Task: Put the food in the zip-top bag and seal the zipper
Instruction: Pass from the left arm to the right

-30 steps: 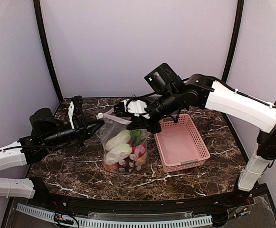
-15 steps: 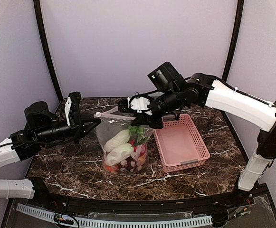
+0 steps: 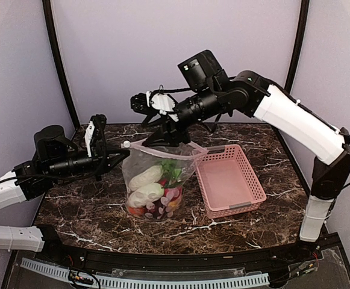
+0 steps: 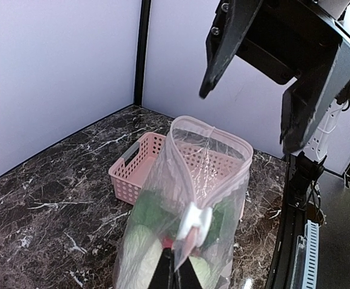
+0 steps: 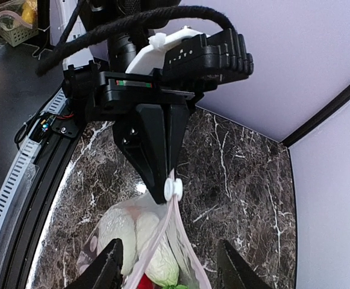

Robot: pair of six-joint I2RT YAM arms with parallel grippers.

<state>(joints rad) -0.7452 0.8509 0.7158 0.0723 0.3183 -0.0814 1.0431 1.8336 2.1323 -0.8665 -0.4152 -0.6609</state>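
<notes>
From the top external view, the zip-top bag (image 3: pixel 156 174) stands upright on the dark marble table (image 3: pixel 90 198), left of the pink mesh basket (image 3: pixel 247 192) and overlapping its far-left corner. The food (image 3: pixel 147 192) sits in the bag's lower half: white oblong pieces on the left, a green leaf above them, and red and orange bits at the bottom. The left gripper (image 3: pixel 115 158) reaches in from the left, its jaws pressed together on the left end of the zipper (image 3: pixel 162 146), beside the white slider tab (image 3: pixel 126 145). The right gripper (image 3: pixel 146 120) hangs above the bag's mouth with its jaws spread, holding nothing.

In the left wrist view, the left gripper (image 4: pixel 176 265) is pinched on the zipper (image 4: pixel 181 162) just under the slider tab (image 4: pixel 196 221). Beyond it the whitish-pink strip parts into an open loop, so the mouth of the zip-top bag (image 4: pixel 211 174) is unsealed. Green and white food (image 4: pixel 140 232) shows through the plastic. The pink mesh basket (image 4: pixel 132 171) lies on the far side of the bag. The right gripper (image 4: pixel 247 120) is overhead, spread wide and clear of the bag.

In the right wrist view, the right gripper (image 5: pixel 168 242) shows its two fingers well apart at the bottom edge, one on each side of the zip-top bag (image 5: pixel 181 253). Opposite, the left gripper (image 5: pixel 162 180) reaches across, shut at the slider tab (image 5: pixel 173 188). White and green food (image 5: pixel 126 232) lies below in the bag, on the marble table (image 5: pixel 235 180).
</notes>
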